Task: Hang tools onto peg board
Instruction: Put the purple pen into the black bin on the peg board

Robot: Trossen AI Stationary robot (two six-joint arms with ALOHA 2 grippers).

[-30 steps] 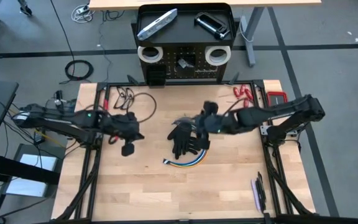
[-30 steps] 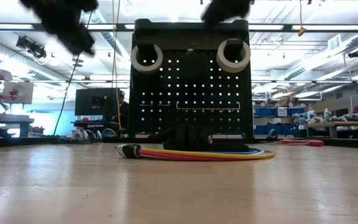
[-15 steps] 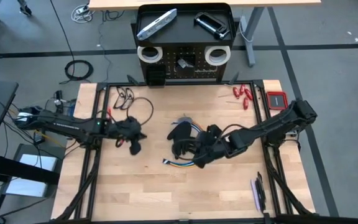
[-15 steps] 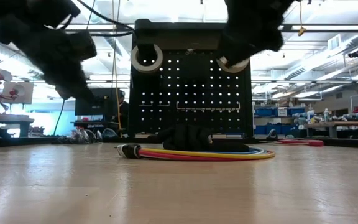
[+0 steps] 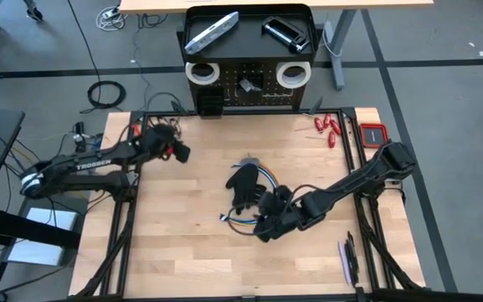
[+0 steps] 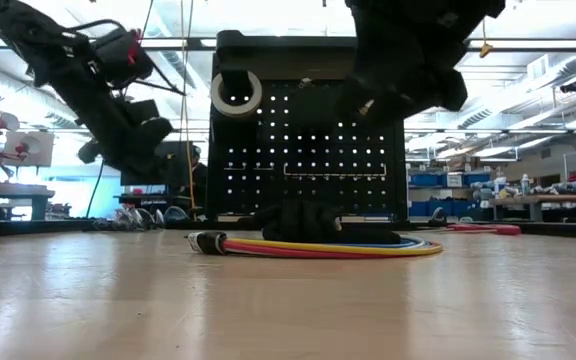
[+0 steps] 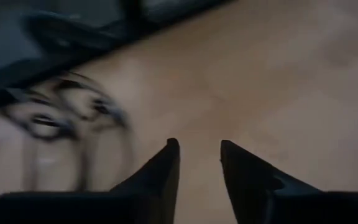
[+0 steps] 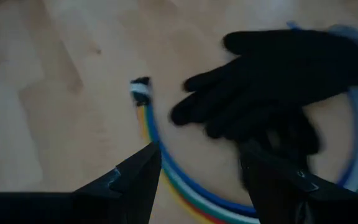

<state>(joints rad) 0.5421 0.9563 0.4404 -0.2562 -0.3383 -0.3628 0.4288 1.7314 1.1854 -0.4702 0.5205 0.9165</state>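
The right gripper is open and holds nothing, just beside the black floppy glove on the coiled rainbow cable, far nearer than the left gripper, empty and part open.

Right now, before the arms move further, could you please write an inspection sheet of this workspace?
Surface: wooden table, mostly bare.
Job's things: peg board carries two white tape rolls, the tray on top a flat bar and a clamp; red-handled tools wait on the table.
Clutter: black gloves at the centre.
Grippers: left gripper open, empty, near the table's far left corner; right gripper open over the gloves.
Cables: coloured cable coil under the gloves.
Surroundings: grey floor, workshop beyond.
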